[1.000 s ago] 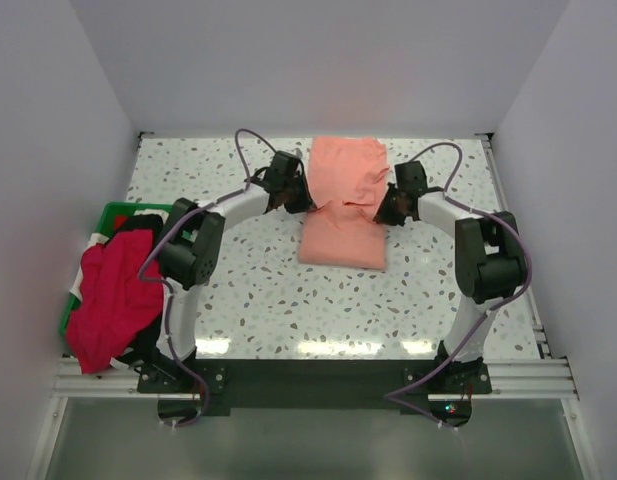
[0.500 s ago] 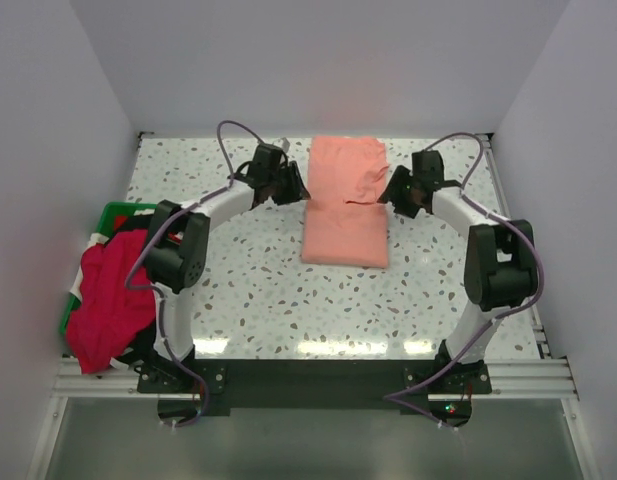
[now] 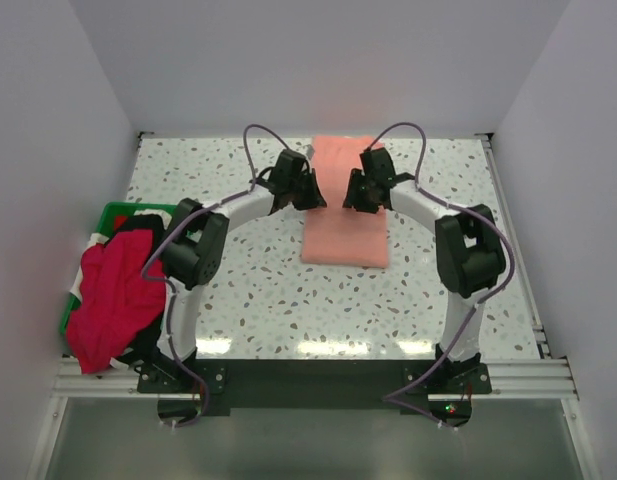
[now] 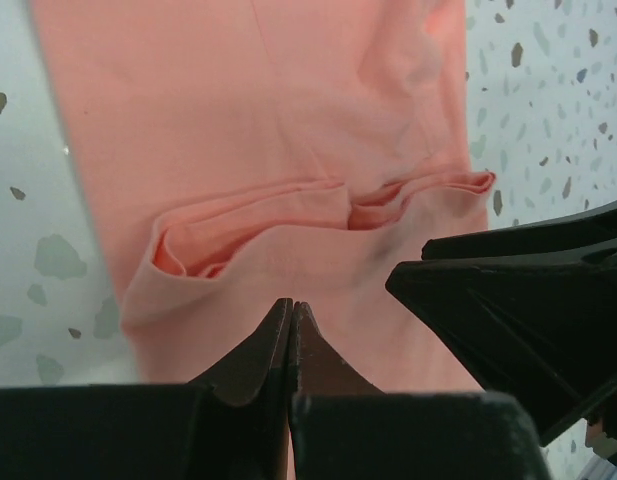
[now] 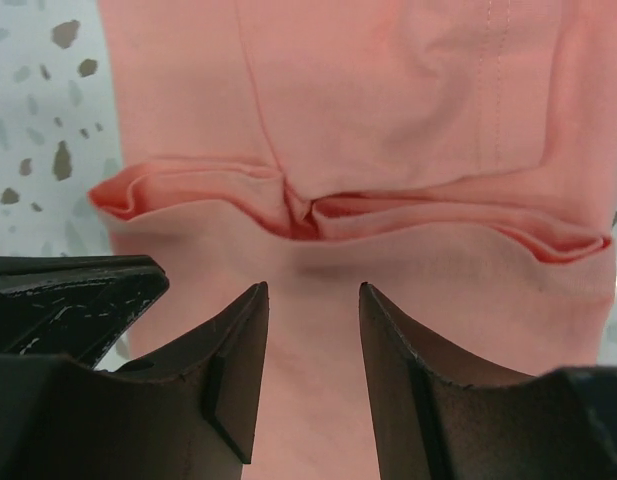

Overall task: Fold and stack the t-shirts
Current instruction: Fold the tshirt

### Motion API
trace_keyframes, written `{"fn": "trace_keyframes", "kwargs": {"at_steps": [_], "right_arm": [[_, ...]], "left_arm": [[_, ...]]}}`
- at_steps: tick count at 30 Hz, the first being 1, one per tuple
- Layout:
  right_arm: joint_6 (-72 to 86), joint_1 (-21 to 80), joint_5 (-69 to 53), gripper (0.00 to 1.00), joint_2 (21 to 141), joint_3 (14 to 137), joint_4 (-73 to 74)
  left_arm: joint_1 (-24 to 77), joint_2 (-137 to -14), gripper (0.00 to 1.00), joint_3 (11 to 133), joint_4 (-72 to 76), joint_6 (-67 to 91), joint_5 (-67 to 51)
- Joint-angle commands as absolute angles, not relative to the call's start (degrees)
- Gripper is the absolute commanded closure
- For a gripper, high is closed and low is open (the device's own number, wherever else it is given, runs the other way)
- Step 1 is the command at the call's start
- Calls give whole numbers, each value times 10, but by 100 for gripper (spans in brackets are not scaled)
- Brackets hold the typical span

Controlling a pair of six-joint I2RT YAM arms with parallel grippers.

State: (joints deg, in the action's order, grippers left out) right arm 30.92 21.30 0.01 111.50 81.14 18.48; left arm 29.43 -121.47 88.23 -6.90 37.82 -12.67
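Note:
A salmon-pink t-shirt (image 3: 344, 240) lies folded flat at the back middle of the table, with a crosswise fold ridge (image 4: 318, 200) over its middle. My left gripper (image 3: 310, 193) is shut and empty, its tips just over the shirt's left part (image 4: 291, 305). My right gripper (image 3: 358, 193) is open and empty, its jaws just above the shirt (image 5: 313, 290) near the ridge (image 5: 308, 210). A crimson red t-shirt (image 3: 108, 300) hangs over the bin at the left, with black cloth (image 3: 138, 226) behind it.
A green plastic bin (image 3: 116, 211) stands at the table's left edge. White walls close in the back and both sides. The two grippers are close together; the right one shows in the left wrist view (image 4: 518, 300) and the left one in the right wrist view (image 5: 68, 290).
Both grippers have moved inward from the shirt's two sides to hover over its middle. The left gripper is shut now. The shirt lies flat in the same place.

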Motion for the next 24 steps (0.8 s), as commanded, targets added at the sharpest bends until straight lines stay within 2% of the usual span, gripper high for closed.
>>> {"fn": "trace_keyframes", "kwargs": {"at_steps": [1, 5, 10, 15, 24], "right_arm": [[293, 206, 3, 55, 1172, 874, 198], [293, 198, 12, 56, 1203, 897, 213], [312, 173, 1, 56, 1196, 868, 201], [335, 125, -75, 56, 1175, 834, 180], [333, 71, -132, 56, 1183, 819, 163]], "left_arm": [[280, -1261, 99, 938, -54, 363, -120], [265, -1295, 100, 946, -63, 369, -118], [256, -1304, 100, 915, -55, 380, -115], [251, -1303, 100, 901, -53, 387, -114], [250, -1300, 100, 901, -51, 390, -122]]}}
